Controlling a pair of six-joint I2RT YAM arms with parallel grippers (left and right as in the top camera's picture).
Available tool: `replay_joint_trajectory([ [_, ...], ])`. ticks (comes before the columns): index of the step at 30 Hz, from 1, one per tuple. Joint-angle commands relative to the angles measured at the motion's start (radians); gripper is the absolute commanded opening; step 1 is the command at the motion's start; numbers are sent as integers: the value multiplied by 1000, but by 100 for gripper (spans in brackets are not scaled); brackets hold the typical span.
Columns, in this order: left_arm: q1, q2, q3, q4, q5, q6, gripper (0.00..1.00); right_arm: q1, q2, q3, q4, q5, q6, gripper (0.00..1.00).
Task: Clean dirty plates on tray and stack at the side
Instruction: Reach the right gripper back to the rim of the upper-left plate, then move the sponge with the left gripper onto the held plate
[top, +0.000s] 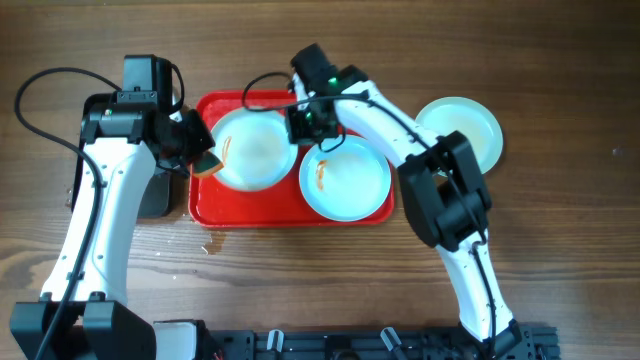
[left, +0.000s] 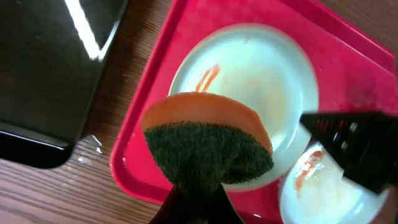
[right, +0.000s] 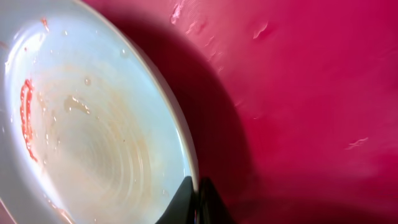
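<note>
Two plates lie on the red tray. The left plate has an orange smear and a faint film; in the right wrist view my right gripper is shut on this plate's right rim, one finger inside and one outside. The right plate also carries an orange-brown smear. A third plate rests on the table to the right of the tray. My left gripper is shut on an orange and green sponge, held over the left plate's near-left edge.
A black metal tray stands just left of the red tray, partly under my left arm. Drops of water lie on the wooden table in front of the red tray's left corner. My right arm arches over the right plate.
</note>
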Motion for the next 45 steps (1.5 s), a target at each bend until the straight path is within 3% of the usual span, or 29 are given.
replay_joint_trajectory([
  [1, 5, 2, -37, 8, -49, 30, 4, 49, 19, 2, -34, 6, -46, 4],
  [10, 5, 2, -115, 19, -45, 49, 4, 111, 19, 2, -67, 178, -30, 4],
  [16, 3, 2, -166, 48, 36, 56, 4, 110, 19, 2, -49, 413, 39, 4],
  [28, -65, 2, -373, 405, 90, 55, 4, 111, 19, 2, -52, 266, -31, 4],
  [45, -74, 64, -506, 647, 151, 51, 4, 111, 19, 2, -67, 132, -91, 4],
])
